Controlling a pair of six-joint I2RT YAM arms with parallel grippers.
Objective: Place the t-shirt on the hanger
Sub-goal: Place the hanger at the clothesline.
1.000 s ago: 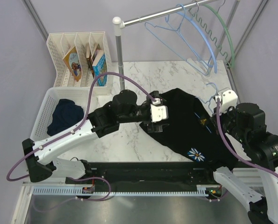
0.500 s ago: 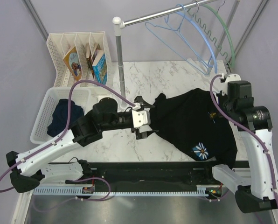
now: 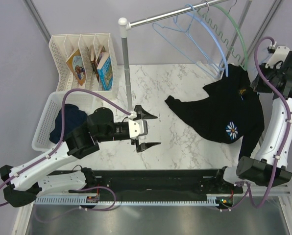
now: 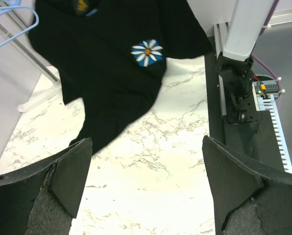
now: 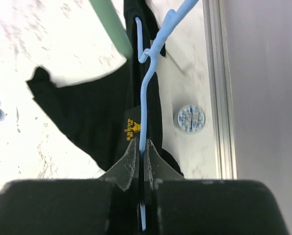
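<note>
The right hand (image 5: 141,147) has its two fingers pressed together on the thin wire of the hanger (image 5: 145,98). The wire runs straight out from the fingertips to its small hook. The wrist view shows this light-blue wire lying along the black cloth of the t-shirt (image 3: 224,112), next to the small yellow emblem (image 5: 132,128).

Taking the upright pole (image 3: 127,63) of the clothes rail as the mark, this hand is raised well to the right of it, at the far right side of the desk (image 3: 185,152). The t-shirt hangs down from the grip and spreads back toward the pole. One sleeve reaches about halfway to it, and the daisy print (image 3: 231,130) faces up. A small round white-and-blue disc (image 5: 191,119) lies on the desk just beside the shirt.

The left hand (image 3: 151,130) is just in front of the pole's foot and a little to its right. Its fingers are spread wide with only bare marble between them, well apart from the shirt.

From the rail running right of the pole's top hang a second thin blue wire hanger (image 3: 175,36), a thicker blue smooth one (image 3: 215,46) and a green arched one (image 3: 239,41). Left of the pole sits a white basket (image 3: 50,105) holding a navy garment (image 3: 70,122). Behind the basket is a white rack (image 3: 67,44) with books (image 3: 104,68).
</note>
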